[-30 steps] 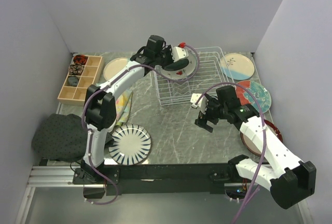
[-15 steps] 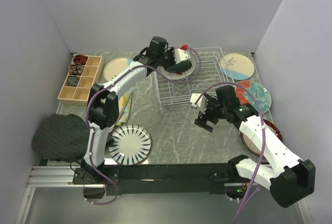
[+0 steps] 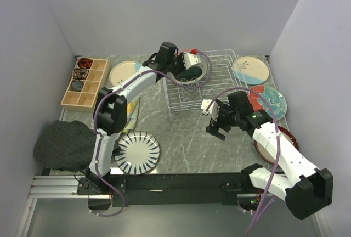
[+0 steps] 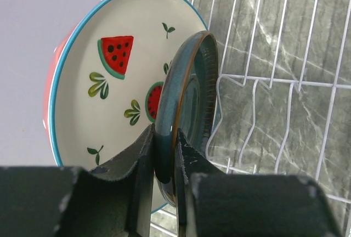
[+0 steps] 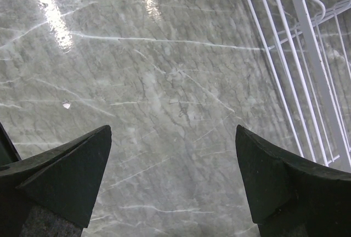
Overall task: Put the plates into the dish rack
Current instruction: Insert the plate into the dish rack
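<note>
Dark teal plate [image 4: 189, 105] on edge at dish rack [image 4: 285, 83] tines, just beside watermelon plate [image 4: 109, 83]. My left jaws clamp its rim. Right jaws wide, empty, above desk [image 5: 164, 83]. Risk: released off-slot, it tips onto its neighbour.

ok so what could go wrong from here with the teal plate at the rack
1. The left gripper pinches the dark teal plate on edge, right beside the watermelon plate. A sideways nudge could knock the two together or tip the watermelon plate.
2. The teal plate's lower edge is hidden behind the fingers. If it is released before that edge seats between the dish rack wires, it may tip over or roll.
</note>
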### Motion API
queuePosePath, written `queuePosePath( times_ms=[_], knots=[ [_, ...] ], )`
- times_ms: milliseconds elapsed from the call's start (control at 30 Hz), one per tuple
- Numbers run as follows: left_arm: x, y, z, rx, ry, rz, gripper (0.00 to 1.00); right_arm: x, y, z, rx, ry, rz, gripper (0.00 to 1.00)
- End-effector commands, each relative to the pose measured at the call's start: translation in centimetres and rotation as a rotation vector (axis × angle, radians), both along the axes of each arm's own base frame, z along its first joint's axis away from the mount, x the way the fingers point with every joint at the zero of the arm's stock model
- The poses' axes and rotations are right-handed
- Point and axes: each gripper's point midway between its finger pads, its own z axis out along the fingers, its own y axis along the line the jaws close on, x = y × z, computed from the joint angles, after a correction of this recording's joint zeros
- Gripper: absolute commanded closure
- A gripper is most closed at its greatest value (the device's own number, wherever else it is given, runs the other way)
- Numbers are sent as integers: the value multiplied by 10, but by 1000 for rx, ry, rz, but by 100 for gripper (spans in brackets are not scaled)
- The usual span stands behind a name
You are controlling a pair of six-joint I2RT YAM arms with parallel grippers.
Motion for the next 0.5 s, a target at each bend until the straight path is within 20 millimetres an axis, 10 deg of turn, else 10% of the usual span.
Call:
queuePosePath(
  times_ms=[0,467],
  knots=[
    [16,-9,30,-101,-83,16,83,7,-1,1,0,-19,-9,0],
    [15,-13,14,-115,-26,23,78,8,-4,-1,-1,-10,-22,0]
  ],
)
